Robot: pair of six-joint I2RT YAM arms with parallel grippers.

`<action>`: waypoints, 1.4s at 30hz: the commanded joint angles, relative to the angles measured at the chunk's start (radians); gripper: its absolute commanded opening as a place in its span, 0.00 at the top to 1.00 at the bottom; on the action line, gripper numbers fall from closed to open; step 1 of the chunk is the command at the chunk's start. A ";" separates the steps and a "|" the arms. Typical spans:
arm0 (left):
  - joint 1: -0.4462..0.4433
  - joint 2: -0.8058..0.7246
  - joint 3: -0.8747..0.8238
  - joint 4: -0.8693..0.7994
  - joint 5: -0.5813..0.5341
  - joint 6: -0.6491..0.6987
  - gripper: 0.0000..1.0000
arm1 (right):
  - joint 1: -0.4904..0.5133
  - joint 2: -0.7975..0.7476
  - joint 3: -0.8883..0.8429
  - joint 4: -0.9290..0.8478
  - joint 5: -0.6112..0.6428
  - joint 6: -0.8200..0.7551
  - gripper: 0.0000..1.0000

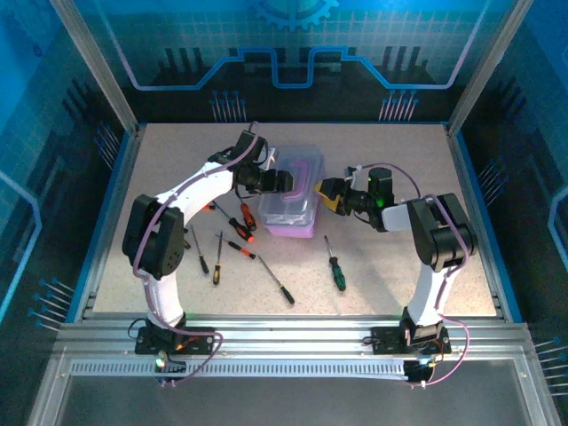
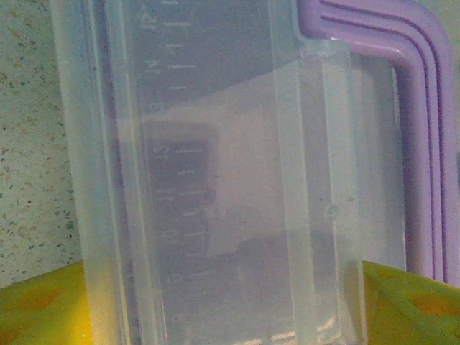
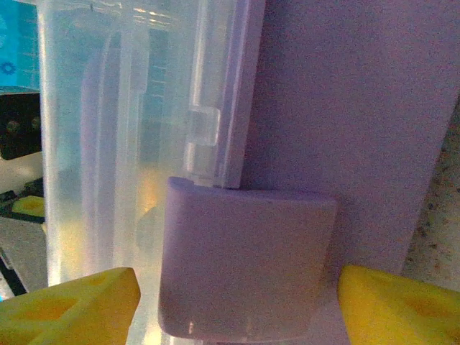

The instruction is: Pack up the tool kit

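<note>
A speckled beige table (image 1: 399,266) sits inside an aluminium frame with blue-lit panels behind it. On its left half, between the middle and the near edge, several orange-black screwdrivers (image 1: 217,257) lie loose and scattered. Most are apart from one another, and two lie close together nearest the case.

The left gripper (image 1: 282,182) reaches over the left side of the tool kit (image 1: 293,213). The tool kit stands near the middle of the table, somewhat toward the far edge, with its purple base down. In the left wrist view the yellow fingers (image 2: 43,305) are set wide apart on either side of the clear lid (image 2: 215,180), and the purple handle (image 2: 424,108) is at the right. I cannot tell whether they press the lid.

The green-handled screwdriver (image 1: 337,271) lies alone, just nearer than the case's right corner. The right gripper (image 1: 327,195) meets the case's right side. Its yellow fingers (image 3: 72,305) are spread on either side of the purple latch (image 3: 244,259).
</note>
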 commanded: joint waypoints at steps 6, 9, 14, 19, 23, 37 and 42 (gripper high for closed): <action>-0.009 0.048 -0.070 -0.103 -0.027 -0.017 0.28 | 0.025 0.010 -0.002 0.189 -0.064 0.105 0.25; -0.010 0.048 -0.073 -0.108 -0.056 -0.030 0.28 | 0.020 0.013 -0.007 0.237 -0.070 0.141 0.25; -0.025 0.053 -0.068 -0.133 -0.148 -0.040 0.28 | 0.012 0.036 -0.018 0.341 -0.081 0.208 0.26; -0.039 0.083 -0.050 -0.175 -0.225 -0.038 0.28 | -0.004 0.081 -0.021 0.527 -0.095 0.340 0.28; -0.049 0.095 -0.053 -0.177 -0.251 -0.040 0.28 | -0.016 0.086 -0.019 0.568 -0.100 0.366 0.29; -0.072 0.173 -0.014 -0.260 -0.359 -0.063 0.27 | -0.067 0.072 -0.031 0.668 -0.103 0.439 0.31; -0.076 0.193 -0.008 -0.279 -0.390 -0.068 0.26 | -0.091 0.060 -0.037 0.668 -0.112 0.450 0.32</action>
